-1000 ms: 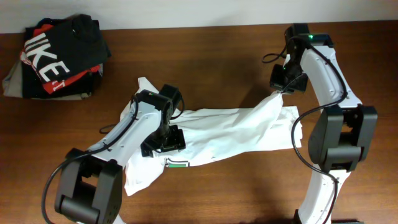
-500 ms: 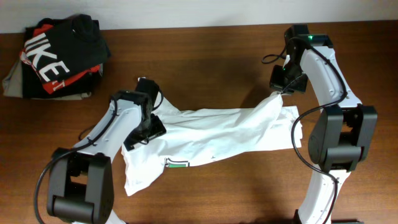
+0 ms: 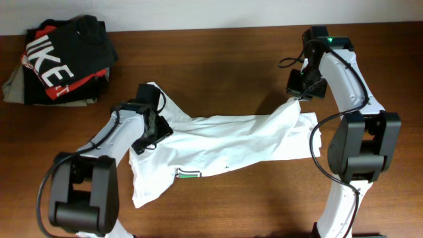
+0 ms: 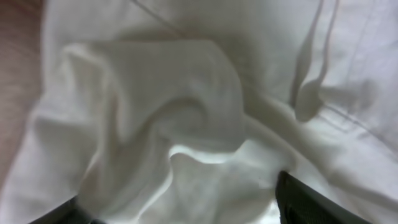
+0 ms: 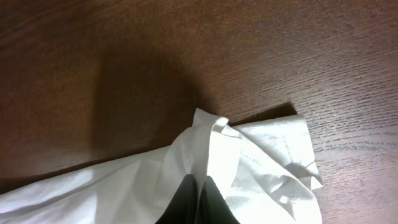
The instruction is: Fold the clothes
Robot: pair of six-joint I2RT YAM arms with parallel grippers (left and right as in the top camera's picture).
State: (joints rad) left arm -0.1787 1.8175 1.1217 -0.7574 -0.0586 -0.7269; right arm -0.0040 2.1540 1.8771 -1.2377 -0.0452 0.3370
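Observation:
The white T-shirt [image 3: 231, 135] lies crumpled across the middle of the table, its green-and-white neck mark [image 3: 188, 174] near the front edge. My left gripper [image 3: 147, 133] is low over the shirt's left part. In the left wrist view its fingers [image 4: 180, 205] are wide open with bunched white fabric [image 4: 186, 112] between them. My right gripper [image 3: 297, 94] is shut on a fold at the shirt's right end and holds it raised. The right wrist view shows the closed fingers [image 5: 200, 185] pinching the cloth [image 5: 261, 155].
A pile with a black shirt with white letters and red [image 3: 63, 56] on a grey-olive folded garment [image 3: 14, 89] sits at the back left corner. Bare brown wood [image 3: 218, 66] lies behind the shirt and along the front.
My left gripper has moved left and a little back, within the shirt's left part. The right gripper and its raised fold have not moved.

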